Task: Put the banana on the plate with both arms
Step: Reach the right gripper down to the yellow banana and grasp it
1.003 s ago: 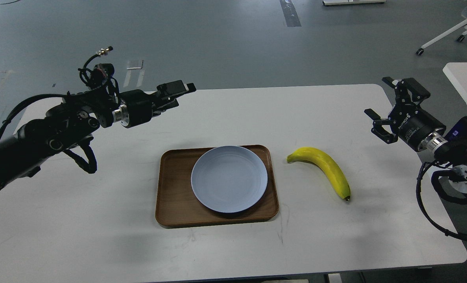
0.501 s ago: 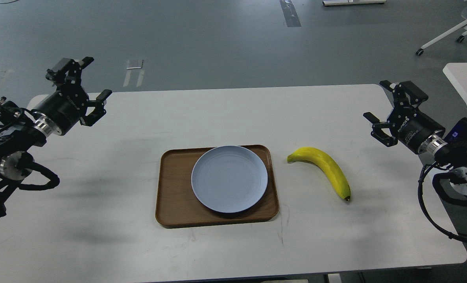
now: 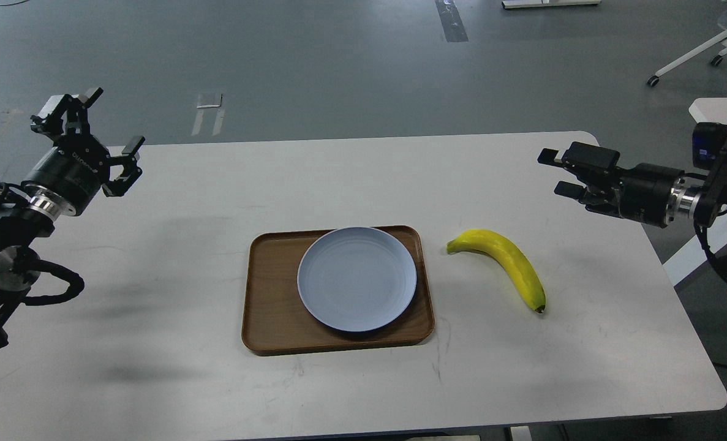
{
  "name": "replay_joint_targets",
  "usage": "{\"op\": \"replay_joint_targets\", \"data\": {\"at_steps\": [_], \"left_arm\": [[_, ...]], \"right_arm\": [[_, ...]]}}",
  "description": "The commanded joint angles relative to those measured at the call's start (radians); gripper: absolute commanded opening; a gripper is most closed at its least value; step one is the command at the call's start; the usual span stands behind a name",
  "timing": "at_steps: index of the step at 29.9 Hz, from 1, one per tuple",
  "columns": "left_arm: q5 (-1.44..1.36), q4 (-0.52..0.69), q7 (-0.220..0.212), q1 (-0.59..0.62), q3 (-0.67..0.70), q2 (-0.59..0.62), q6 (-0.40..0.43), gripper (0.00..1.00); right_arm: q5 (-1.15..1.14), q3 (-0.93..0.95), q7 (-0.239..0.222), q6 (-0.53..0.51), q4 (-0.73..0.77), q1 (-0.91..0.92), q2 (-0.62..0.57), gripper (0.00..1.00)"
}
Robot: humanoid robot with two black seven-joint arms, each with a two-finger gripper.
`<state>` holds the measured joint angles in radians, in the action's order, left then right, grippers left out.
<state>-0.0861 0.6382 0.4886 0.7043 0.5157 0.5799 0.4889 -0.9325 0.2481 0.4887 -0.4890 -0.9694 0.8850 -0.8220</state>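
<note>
So the tray [image 3: 265, 318] sits about mid-table [image 3: 155, 380], and the plate [image 3: 357, 278] lies on it, pushed toward the tray's right side and far edge, leaving the left strip of the tray bare. The banana [image 3: 507, 263] lies directly on the table just right of the tray, not touching it, stem end nearest the tray and the tip angled off to the right and toward the robot. The left gripper [image 3: 89, 127] hangs over the table's far left corner and the right gripper [image 3: 558, 173] over its far right edge, both well apart from everything else.
</note>
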Motion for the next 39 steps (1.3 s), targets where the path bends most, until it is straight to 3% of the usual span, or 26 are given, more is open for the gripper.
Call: {"op": "replay_joint_targets", "data": {"at_steps": [1,3,7,17,22,36,39], "left_arm": [[-0.001,0.000,0.000,0.000,0.000,0.005,0.000,0.98],[-0.004,0.000,0.000,0.000,0.000,0.006,0.000,0.98],[-0.007,0.000,0.000,0.000,-0.002,0.002,0.000,0.98],[-0.009,-0.002,0.000,0.000,-0.002,-0.015,0.000,0.98],[-0.007,-0.003,0.000,0.001,-0.002,-0.020,0.000,0.98],[-0.009,-0.003,0.000,0.001,-0.002,-0.020,0.000,0.98],[-0.009,-0.003,0.000,0.001,-0.002,-0.020,0.000,0.98]], "right_arm": [[-0.169,-0.120,0.000,0.000,-0.006,0.110,0.000,1.00],[-0.224,-0.261,0.000,0.000,0.000,0.201,0.006,1.00],[-0.276,-0.369,0.000,0.000,0.020,0.272,0.012,1.00],[-0.399,-0.552,0.000,0.001,0.150,0.299,0.190,1.00],[-0.399,-0.650,0.000,0.059,0.210,0.301,0.288,0.98],[-0.390,-0.662,0.000,0.078,0.227,0.292,0.350,0.90],[-0.391,-0.667,0.000,0.078,0.228,0.290,0.363,0.80]]}}
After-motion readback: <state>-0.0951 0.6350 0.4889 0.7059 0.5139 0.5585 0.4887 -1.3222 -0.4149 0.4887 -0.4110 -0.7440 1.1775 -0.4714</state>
